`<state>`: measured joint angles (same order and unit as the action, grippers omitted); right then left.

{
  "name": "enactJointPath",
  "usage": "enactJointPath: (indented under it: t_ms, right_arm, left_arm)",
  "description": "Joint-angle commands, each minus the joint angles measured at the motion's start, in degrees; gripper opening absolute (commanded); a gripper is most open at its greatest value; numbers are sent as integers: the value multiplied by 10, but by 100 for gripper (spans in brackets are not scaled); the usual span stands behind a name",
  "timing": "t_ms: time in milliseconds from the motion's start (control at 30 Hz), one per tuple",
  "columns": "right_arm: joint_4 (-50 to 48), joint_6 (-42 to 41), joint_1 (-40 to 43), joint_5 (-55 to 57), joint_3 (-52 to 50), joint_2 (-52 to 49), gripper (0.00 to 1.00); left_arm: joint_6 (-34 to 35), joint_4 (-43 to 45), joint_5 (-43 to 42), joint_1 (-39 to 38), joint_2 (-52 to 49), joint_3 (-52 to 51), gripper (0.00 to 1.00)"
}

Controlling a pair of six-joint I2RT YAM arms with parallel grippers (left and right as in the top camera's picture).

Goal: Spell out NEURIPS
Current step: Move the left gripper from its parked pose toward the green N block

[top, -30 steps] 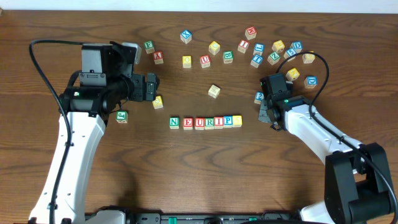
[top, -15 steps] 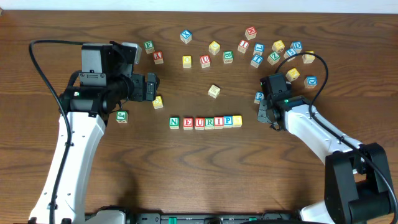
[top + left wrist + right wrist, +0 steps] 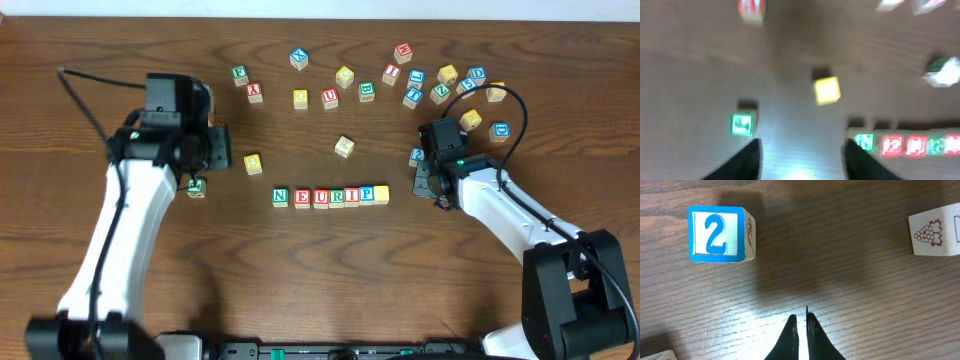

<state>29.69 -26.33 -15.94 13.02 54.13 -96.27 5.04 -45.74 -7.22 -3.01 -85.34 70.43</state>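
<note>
Left jaws pulled back left from yellow cube (image 3: 253,163), spread, empty; right jaws pressed together. NEURIPS row (image 3: 330,195) looks complete: retreat high, nudge nothing on bench (image 3: 300,285).

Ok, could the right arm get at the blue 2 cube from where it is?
Probably yes. The blue 2 cube stands alone on the bare table, ahead of the right gripper and off to one side, nothing between them. The jaws are shut, so they would have to open first.

Wooden table (image 3: 320,280); blue 2 cube (image 3: 717,234); grape-pictured cube (image 3: 935,232)
</note>
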Motion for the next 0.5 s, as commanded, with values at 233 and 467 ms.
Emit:
enactJointPath:
  t_ms: [233,467]
  right_arm:
    - [-1,11,3,-1,-3,-4,3]
    - [-1,12,3,-1,-3,-4,3]
  left_arm:
    - [105,-63,12,-8,-112,10,12]
    - [105,-42,4,-52,-134,-11,12]
